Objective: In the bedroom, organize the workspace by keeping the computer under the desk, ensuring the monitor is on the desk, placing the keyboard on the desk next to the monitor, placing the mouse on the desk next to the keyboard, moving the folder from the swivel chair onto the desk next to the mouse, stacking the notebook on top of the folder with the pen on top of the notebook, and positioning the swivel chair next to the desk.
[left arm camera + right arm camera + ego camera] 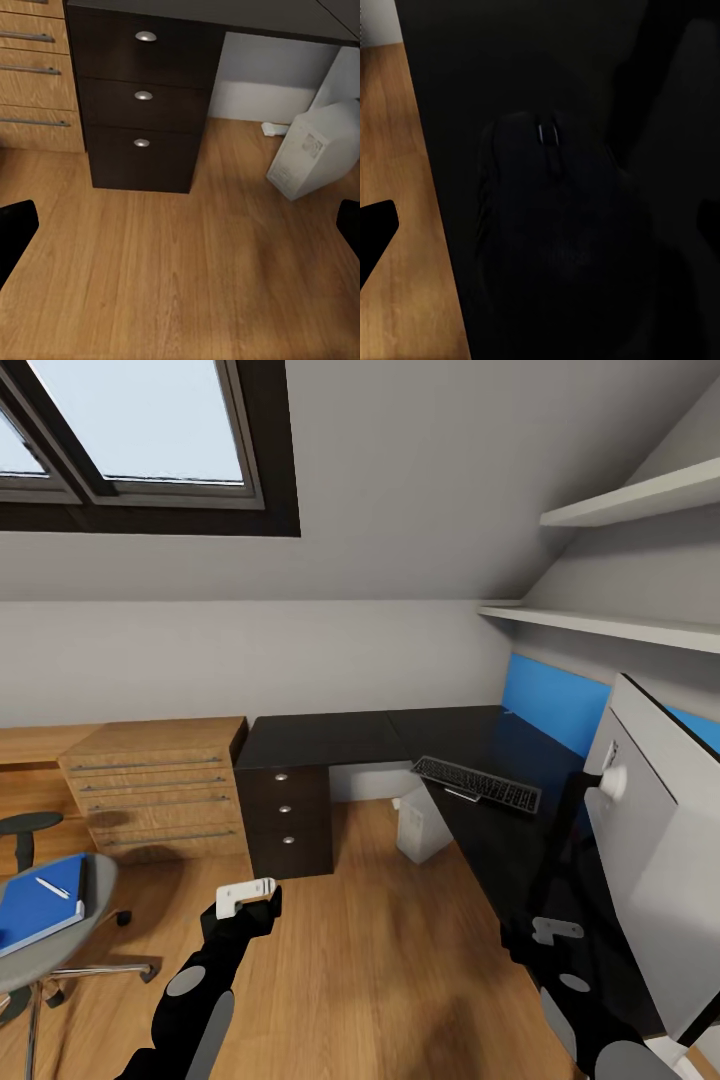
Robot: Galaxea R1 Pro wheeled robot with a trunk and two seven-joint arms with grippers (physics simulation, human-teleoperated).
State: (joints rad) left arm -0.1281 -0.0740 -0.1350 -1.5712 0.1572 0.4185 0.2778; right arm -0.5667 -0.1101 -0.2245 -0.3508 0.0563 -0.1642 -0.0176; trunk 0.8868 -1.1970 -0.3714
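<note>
Two black arms reach out low. The right claw [540, 225] hangs wide open right over the mouse [551, 210] on the dark worktop [330, 738], likely set to grab it. The left claw [180, 225] is wide too, holding nothing. The keyboard [477, 784] lies farther along. The folder [40, 905] waits on the chair [60, 940].

The black L-shaped desk [330, 735] carries the slim dark keyboard [476, 783], lying at an angle, and the black mouse [551, 217]. The white computer [422, 830] stands tilted beneath it. The blue folder [40, 905], with the white pen [52, 888] on it, lies on the swivel chair [50, 950].
</note>
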